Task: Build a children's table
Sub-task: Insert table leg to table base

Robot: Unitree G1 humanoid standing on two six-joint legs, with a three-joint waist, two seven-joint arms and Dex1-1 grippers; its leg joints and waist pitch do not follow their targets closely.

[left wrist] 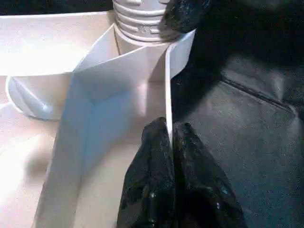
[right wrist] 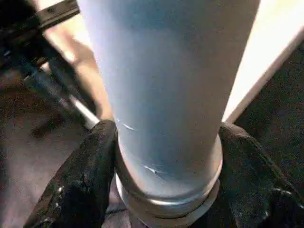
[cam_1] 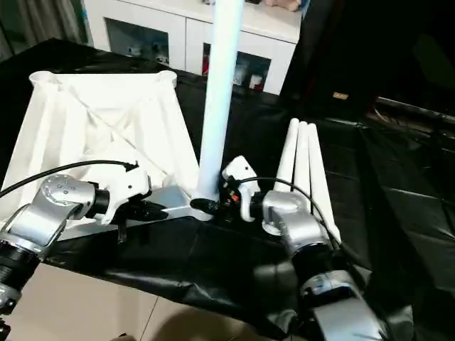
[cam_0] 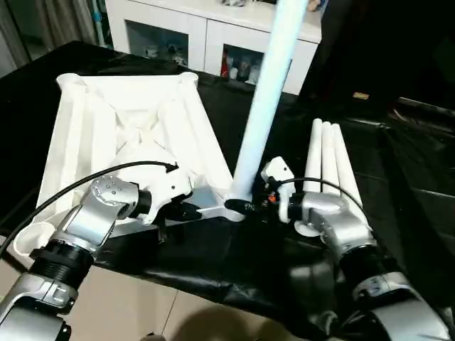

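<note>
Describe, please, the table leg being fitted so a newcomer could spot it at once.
On the black-sheeted worktable lies the upturned white tabletop. At its near corner socket, one leg stands upright in the right gripper; the other three legs lie flat alongside.

head pair looking down, wrist cameras close on shared corner socket

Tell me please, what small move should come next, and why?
Probably turn the leg further into the socket with the right gripper: its fingers clasp the upright leg's base, threads are exposed above the socket, and the left gripper pinches the tabletop wall, steadying it.
</note>
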